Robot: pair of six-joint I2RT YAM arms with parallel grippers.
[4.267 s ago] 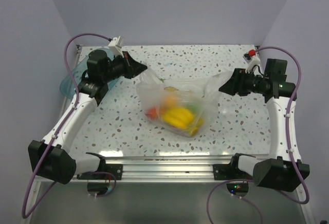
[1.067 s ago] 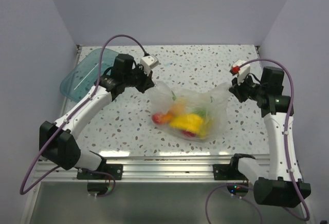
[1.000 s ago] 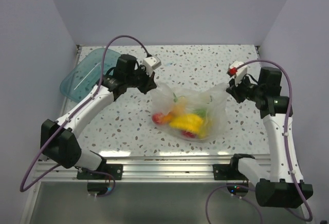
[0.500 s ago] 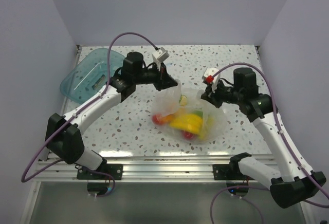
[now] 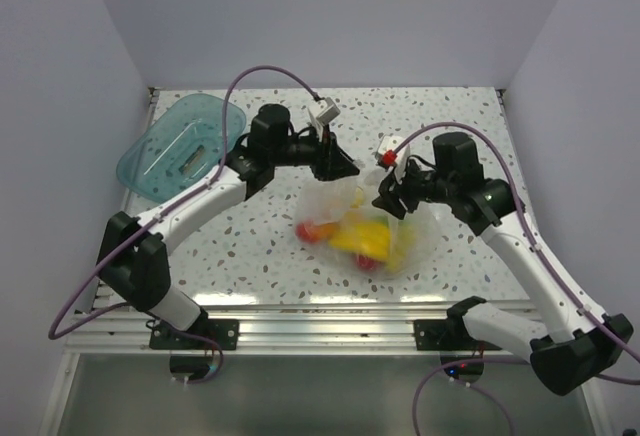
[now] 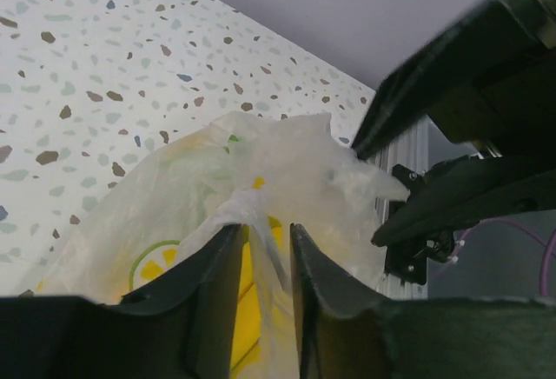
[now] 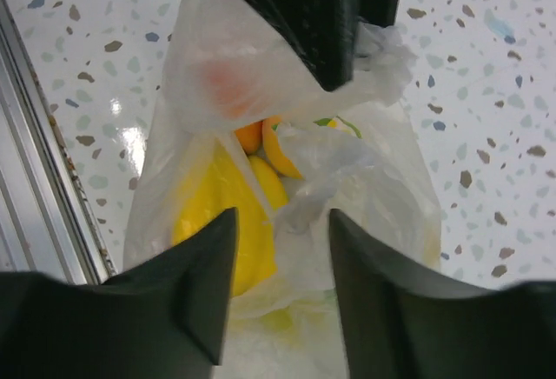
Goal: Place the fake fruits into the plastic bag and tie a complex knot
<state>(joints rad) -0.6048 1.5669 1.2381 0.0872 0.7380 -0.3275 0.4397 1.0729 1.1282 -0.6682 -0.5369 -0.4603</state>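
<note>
On a speckled table (image 5: 440, 121), seen from above, a teal tray (image 5: 150, 161) lies at the far left, well apart from the work. To its right, the left gripper (image 5: 347, 169) reaches to the middle of the table and is opening at the left top edge of the bag (image 5: 325, 198). Its wrist view shows the two fingers (image 6: 213, 292) a little apart, with a twisted strand of clear plastic lying loosely between them.

The bag sits at the centre with its body resting on the table. The fruits (image 5: 345, 236) are inside it: a yellow banana (image 5: 362, 241) in the middle, a red piece (image 5: 308, 228) at its left, and hints of green and orange behind the film.

Further right, the right gripper (image 5: 385, 194) meets the bag's other top edge, just beside the left one. Its wrist view shows its fingers (image 7: 204, 292) set apart with crumpled plastic lying between them. I cannot tell whether they press on it.

The filling looks done, so the step in hand is judged to be the knot. To do it well, each side needs a firm hold on its own strand, well above the fruits. The strands should cross with a little slack so the thin film does not tear. The bag's body should rest on the table so nothing spills. Both holds are worth confirming before any pull.
</note>
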